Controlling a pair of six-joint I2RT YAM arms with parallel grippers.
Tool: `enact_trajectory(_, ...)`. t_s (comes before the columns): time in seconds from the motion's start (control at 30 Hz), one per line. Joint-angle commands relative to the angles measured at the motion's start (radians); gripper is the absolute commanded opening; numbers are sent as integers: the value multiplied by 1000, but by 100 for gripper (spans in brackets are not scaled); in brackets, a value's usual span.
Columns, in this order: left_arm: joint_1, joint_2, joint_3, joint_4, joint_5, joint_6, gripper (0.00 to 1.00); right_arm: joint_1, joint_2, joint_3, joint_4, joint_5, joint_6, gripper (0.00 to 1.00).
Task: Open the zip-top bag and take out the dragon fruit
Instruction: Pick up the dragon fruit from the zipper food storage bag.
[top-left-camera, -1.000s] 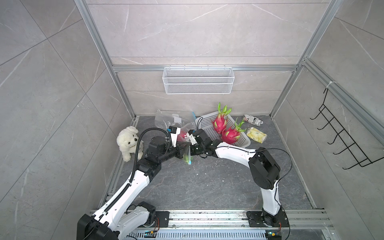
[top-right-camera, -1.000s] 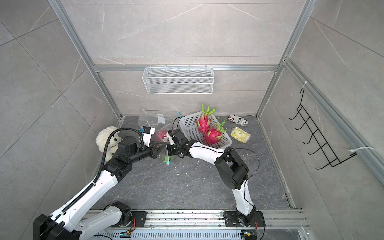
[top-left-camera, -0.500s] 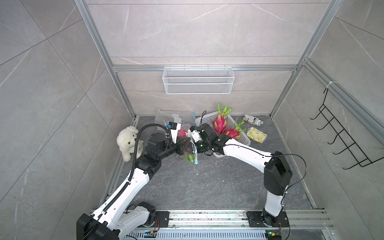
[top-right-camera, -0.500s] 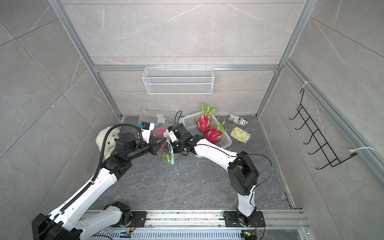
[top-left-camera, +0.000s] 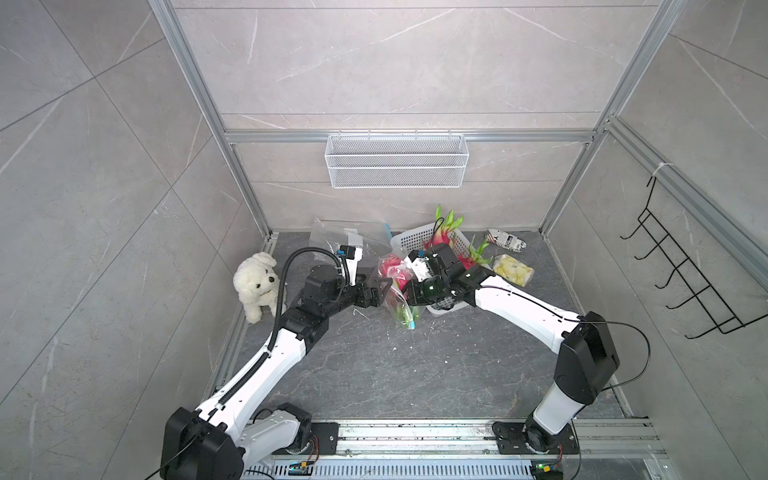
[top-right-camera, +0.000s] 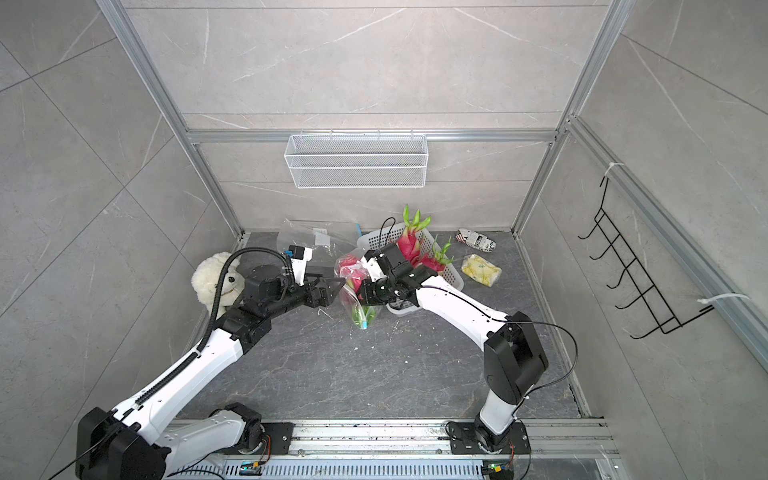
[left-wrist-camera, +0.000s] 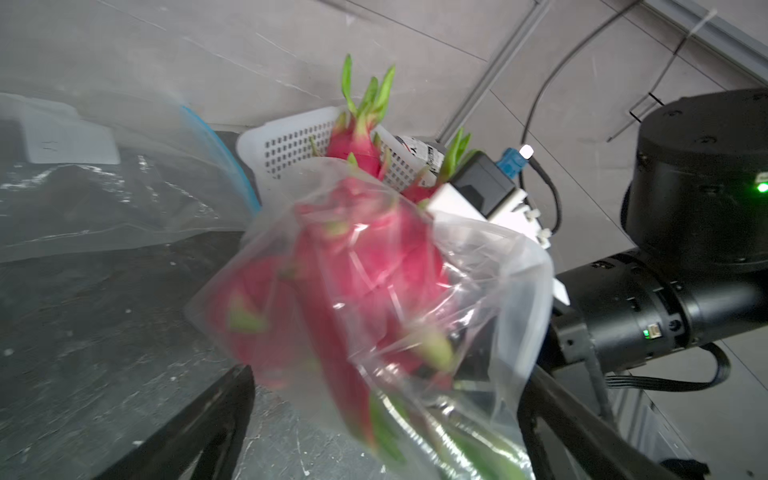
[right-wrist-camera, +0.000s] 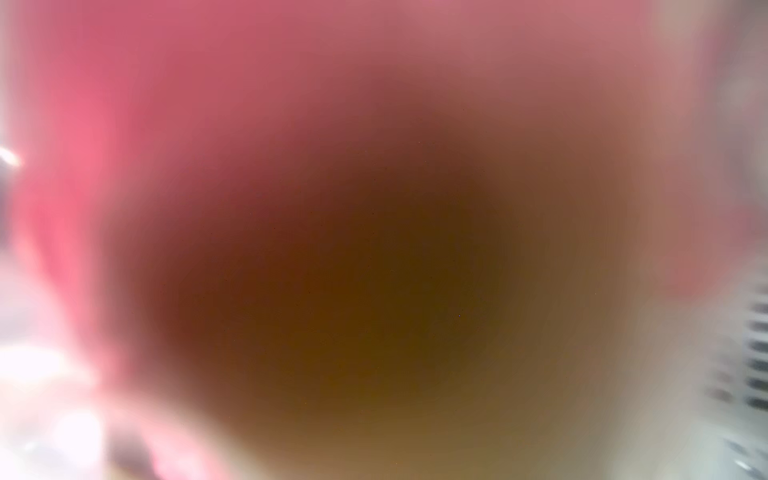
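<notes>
Grey floor (top-left-camera: 374, 374), white basket (top-left-camera: 409, 241) behind; left fingers (left-wrist-camera: 199, 424) apart; zip-top bag (left-wrist-camera: 511, 291) of dragon fruit (left-wrist-camera: 374, 270) hides right fingers, grip unclear.

Magenta, green-spiked dragon fruit (top-left-camera: 390, 269); clear zip-top bag (top-left-camera: 400, 308); white perforated basket (top-left-camera: 412, 239).

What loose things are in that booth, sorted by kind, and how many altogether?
Dragon fruit: 4, seemingly two of them bagged
Clear bags: 2
White basket: 1
Plush dog: 1
Small packets: 2
Total: 10
</notes>
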Motion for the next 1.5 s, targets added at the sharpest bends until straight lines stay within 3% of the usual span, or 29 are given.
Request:
enact_trajectory(0.0,11,-88,-44,64,-144,-68,100,-21,-77,-19,90,-59,-7,12)
enact_trajectory(0.07,19,-94,-68,77,-142,-103,100,-38,-91,-54,143,-108,-2,11)
enact_trajectory(0.17,45,-75,-109,97,-158,-250,100,-58,-118,-114,261,-177,12,11)
enact_trajectory(0.4,161,-9,-297,457,-88,-709,100,-92,-145,-178,376,-232,18,11)
enact_trajectory(0.5,190,41,-328,557,-70,-840,100,-99,-143,-216,470,-284,47,11)
enact_trajectory(0.8,237,259,-327,755,-33,-1082,100,-102,-139,-224,563,-382,75,11)
enact_trajectory(0.93,234,407,-262,926,58,-1227,100,-103,-118,-214,523,-368,48,11)
enact_trajectory(1.07,214,480,-214,943,121,-1333,100,-103,-67,-218,588,-395,82,11)
enact_trajectory(1.33,192,525,-284,916,149,-1419,100,-103,-41,-205,658,-404,104,11)
enact_trajectory(1.47,192,604,-272,1061,147,-1489,100,-102,-40,-202,644,-416,100,11)
